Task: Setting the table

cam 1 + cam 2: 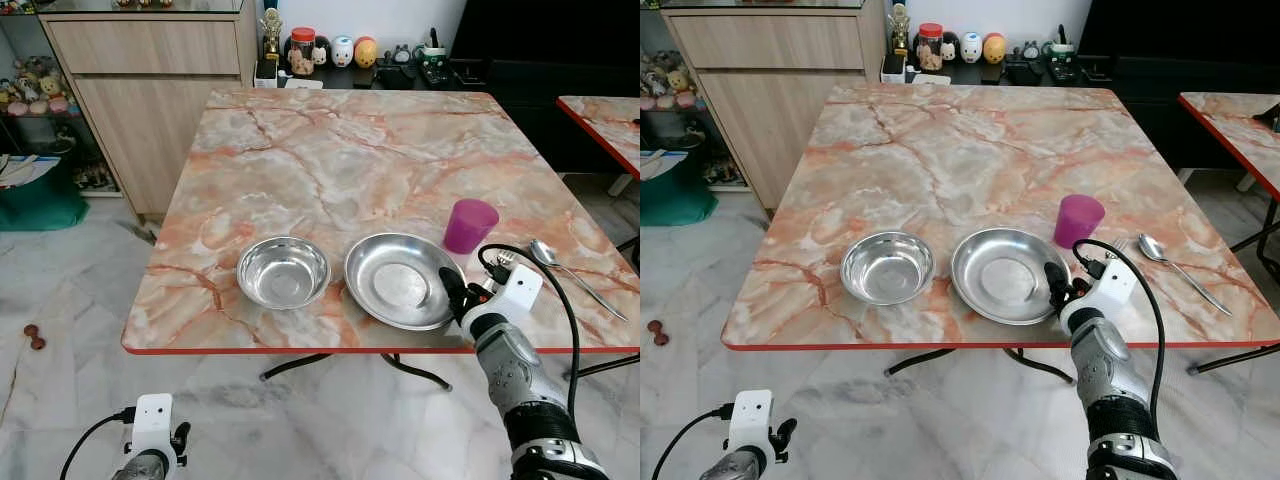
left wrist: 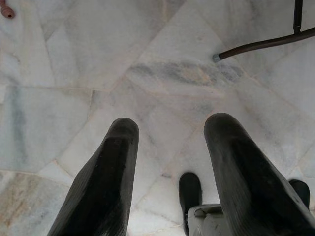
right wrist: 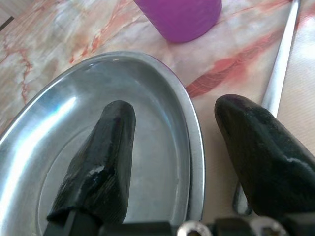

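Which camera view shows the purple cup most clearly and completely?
The left eye view shows the purple cup best: it stands whole and upright on the table, beyond the plate. The right eye view shows it about as well. The right wrist view catches just its lower part, past the open right gripper straddling the plate's rim.

Wooden cabinet (image 1: pixel 150 90), two drawer fronts, standing off the table's far left corner. Glass shelf unit (image 1: pixel 25 90) beside it, holding small plush figures (image 1: pixel 35 88). Green bag (image 1: pixel 40 195) on the floor below that unit. Dark sideboard (image 1: pixel 360 75) behind the table's far edge, carrying a gold trophy (image 1: pixel 271 30), a red-lidded jar (image 1: pixel 301 50), a white egg-shaped figure (image 1: pixel 342 50), an orange egg-shaped figure (image 1: pixel 365 51) and dark gadgets (image 1: pixel 425 60). Second marble-patterned table (image 1: pixel 605 120), red-edged, off the right edge. Small brown object (image 1: pixel 33 336) on the pale marble floor (image 1: pixel 80 300), left side.
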Available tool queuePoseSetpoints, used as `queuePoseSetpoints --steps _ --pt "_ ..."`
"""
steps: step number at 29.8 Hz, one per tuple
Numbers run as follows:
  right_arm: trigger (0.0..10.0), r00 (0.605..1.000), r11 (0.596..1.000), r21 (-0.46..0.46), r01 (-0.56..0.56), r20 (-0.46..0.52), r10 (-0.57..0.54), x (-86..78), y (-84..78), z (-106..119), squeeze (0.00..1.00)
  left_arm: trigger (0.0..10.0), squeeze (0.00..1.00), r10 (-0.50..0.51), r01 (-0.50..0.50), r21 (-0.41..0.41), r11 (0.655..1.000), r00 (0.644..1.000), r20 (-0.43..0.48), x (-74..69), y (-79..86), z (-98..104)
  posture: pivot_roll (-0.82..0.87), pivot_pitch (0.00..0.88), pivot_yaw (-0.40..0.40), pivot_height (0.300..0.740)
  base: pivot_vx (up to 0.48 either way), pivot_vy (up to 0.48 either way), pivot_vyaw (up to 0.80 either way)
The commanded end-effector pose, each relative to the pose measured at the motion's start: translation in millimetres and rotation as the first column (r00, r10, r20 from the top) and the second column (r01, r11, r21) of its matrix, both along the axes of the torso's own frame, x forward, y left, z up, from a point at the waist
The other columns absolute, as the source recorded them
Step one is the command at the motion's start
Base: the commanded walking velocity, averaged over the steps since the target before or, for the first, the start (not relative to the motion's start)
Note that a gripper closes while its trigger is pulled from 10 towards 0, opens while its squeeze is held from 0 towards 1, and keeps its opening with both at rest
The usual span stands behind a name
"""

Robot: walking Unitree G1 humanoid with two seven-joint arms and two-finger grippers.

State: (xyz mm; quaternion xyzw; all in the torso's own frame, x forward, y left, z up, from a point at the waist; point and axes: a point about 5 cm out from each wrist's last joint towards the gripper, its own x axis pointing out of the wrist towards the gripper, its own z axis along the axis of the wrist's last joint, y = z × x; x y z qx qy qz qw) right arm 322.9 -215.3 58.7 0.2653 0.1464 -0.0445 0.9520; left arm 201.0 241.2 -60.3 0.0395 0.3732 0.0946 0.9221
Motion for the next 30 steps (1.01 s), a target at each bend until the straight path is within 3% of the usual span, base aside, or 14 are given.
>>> queuePoseSetpoints --steps 1,30 --pt "10.0 1.0 1.0 0.006 -0.007 0.0 0.007 3.0 2.9 1.2 0.0 10.0 0.0 -0.016 0.016 0.007 1.0 1.0 -0.005 -0.2 -1.8 -0.6 -0.03 0.004 -0.039 0.74 0.0 0.0 0.0" --pt "10.0 0.999 0.999 -0.018 -0.035 -0.037 0.035 2.0 10.3 -6.2 0.0 10.0 0.0 -0.029 0.029 0.014 0.999 1.0 0.008 3.2 -3.3 1.2 -0.03 0.005 -0.041 0.74 0.0 0.0 0.0"
